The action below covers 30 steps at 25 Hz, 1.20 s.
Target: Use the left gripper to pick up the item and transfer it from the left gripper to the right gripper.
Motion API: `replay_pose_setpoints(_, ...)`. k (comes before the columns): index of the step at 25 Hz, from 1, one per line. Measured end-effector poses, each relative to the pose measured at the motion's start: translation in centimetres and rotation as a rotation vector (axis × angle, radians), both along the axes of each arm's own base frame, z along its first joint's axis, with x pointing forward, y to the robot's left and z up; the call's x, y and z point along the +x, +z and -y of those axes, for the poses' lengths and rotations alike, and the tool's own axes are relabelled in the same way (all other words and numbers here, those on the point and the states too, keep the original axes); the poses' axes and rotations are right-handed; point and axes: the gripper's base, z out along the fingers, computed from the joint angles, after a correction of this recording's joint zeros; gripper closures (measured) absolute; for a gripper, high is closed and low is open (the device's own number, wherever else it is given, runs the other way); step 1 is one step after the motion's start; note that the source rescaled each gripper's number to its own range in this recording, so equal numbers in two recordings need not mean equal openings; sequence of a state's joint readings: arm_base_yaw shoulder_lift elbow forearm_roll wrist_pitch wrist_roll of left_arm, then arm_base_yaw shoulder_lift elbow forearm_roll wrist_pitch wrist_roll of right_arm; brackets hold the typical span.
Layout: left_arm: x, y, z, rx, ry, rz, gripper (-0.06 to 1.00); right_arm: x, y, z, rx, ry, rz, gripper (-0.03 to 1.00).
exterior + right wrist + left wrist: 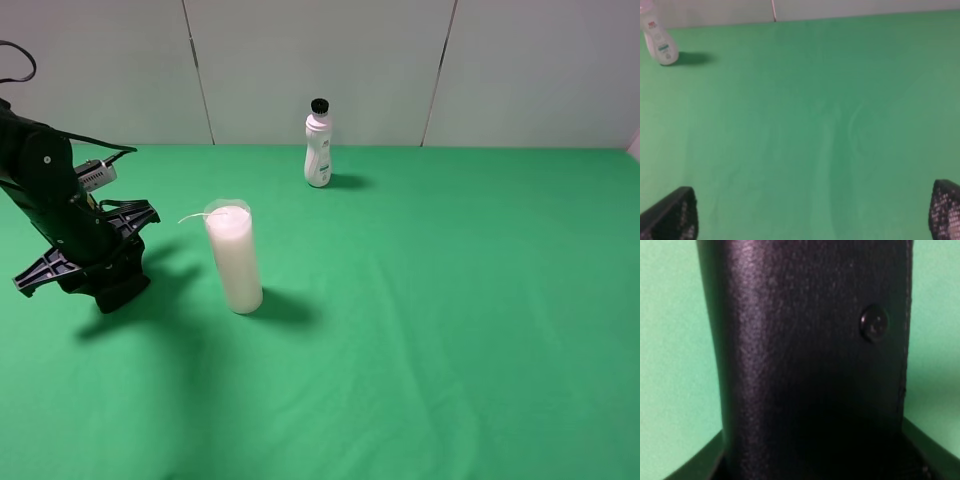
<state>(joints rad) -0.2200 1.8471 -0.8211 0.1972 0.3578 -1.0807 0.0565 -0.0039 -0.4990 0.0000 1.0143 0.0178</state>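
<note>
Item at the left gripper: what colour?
Black, grained like leather; the item shows best in the left wrist view.

Lighting is bright and even from above-left: candle point(233, 255) and bottle point(318, 150) cast soft shadows rightward. Both wrist views are soft; the pouch point(810, 365) is blurred, showing faint sheen.

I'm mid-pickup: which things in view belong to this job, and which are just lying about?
Job:
- black pouch
- left gripper, clamped on it
- right gripper, open and empty

Lying about:
- tall white candle in glass
- white bottle with black cap, at the back
</note>
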Motion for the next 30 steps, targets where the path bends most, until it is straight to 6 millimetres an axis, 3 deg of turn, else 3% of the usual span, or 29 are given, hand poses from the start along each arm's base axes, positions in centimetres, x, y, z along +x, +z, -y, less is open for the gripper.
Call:
replay_pose_setpoints(11,-0.1,0.4,0.0,-0.010,0.014,0.006,0.83,0.0,0.0,0.0,0.000,0.000,0.000,-0.03)
replay_pose_setpoints(20,-0.8,3.3,-0.2,-0.005,0.008,0.026,0.85,0.0,0.0,0.0,0.000,0.000,0.000,-0.03)
replay_pose_setpoints(30,-2.6,7.7,-0.7,0.035,-0.145,0.048,0.85,0.0,0.0,0.0,0.000,0.000,0.000,-0.03)
